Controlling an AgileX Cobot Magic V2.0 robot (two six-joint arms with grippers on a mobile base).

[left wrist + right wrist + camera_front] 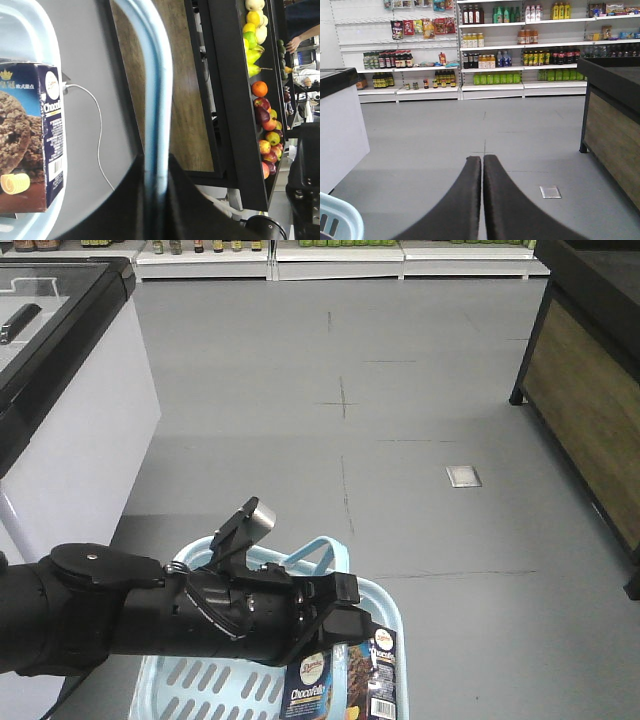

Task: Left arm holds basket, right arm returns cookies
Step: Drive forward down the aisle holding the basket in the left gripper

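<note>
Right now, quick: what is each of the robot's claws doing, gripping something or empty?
Left gripper: closed on the light blue basket, by its handle.
Right gripper: closed, holding nothing.

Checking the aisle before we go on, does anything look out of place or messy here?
Only a thin white cable trailing loose across the grey floor beyond the light blue plastic basket; it looks like a stray lead. The navy and brown cardboard cookie box inside looks undamaged.
</note>
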